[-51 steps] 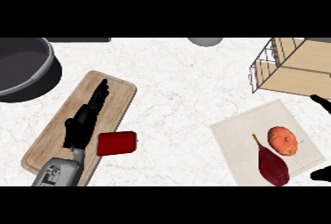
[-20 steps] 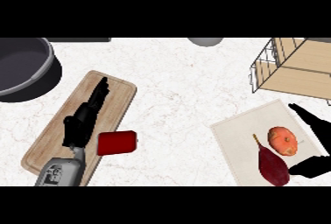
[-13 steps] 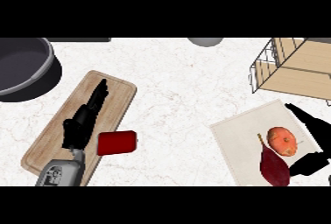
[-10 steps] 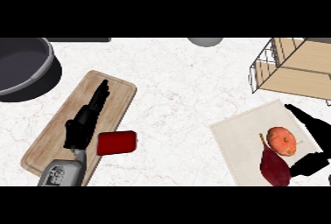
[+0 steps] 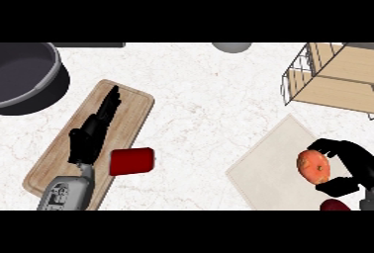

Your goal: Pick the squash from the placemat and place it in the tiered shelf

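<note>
In the head view we see our right hand (image 5: 350, 159) at the right edge, its fingers and thumb curled round the round orange squash (image 5: 313, 166). The squash sits over the right part of the beige square placemat (image 5: 269, 173); we cannot tell whether it touches the mat. The wire-and-wood tiered shelf (image 5: 332, 74) stands well apart, at the upper right. Our left hand (image 5: 87, 139) lies with straight, relaxed fingers over the long wooden cutting board (image 5: 135, 106), just beside a red block (image 5: 132, 161).
</note>
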{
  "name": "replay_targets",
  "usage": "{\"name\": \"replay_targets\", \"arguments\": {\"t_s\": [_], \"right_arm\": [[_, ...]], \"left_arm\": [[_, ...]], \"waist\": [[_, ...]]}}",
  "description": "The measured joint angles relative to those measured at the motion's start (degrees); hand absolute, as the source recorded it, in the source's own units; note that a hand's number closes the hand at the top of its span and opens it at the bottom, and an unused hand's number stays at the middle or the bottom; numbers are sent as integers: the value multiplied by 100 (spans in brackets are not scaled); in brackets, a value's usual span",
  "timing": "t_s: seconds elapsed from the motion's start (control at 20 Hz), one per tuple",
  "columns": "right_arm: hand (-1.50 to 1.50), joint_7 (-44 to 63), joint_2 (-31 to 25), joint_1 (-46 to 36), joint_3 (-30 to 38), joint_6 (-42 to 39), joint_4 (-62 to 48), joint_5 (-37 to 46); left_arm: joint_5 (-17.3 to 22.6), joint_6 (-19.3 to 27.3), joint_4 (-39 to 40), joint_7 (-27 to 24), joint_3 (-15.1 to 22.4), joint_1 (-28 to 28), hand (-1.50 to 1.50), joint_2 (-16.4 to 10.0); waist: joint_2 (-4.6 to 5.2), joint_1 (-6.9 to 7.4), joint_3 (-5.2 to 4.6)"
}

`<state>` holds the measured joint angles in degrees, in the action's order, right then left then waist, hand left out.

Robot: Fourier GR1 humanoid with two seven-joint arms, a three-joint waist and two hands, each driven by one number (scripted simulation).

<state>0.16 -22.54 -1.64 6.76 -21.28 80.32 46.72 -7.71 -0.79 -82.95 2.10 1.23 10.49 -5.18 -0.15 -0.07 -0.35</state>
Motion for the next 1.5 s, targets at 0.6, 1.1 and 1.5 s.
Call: {"name": "replay_targets", "arguments": {"t_s": [0.6, 1.1, 1.5], "right_arm": [[150, 702, 752, 130, -362, 296, 864, 510], [150, 3606, 2112, -326, -2112, 1550, 2043, 651], [150, 4717, 2226, -738, -2608, 2193, 3501, 741]], "left_arm": [[-84, 1, -97, 85, 38, -43, 0, 108], [-80, -23, -10, 65, -3, 44, 0, 92], [-85, -31, -4, 36, -22, 30, 0, 88]], "waist": [[3, 4, 28], [5, 16, 33], [-3, -9, 32]]}}
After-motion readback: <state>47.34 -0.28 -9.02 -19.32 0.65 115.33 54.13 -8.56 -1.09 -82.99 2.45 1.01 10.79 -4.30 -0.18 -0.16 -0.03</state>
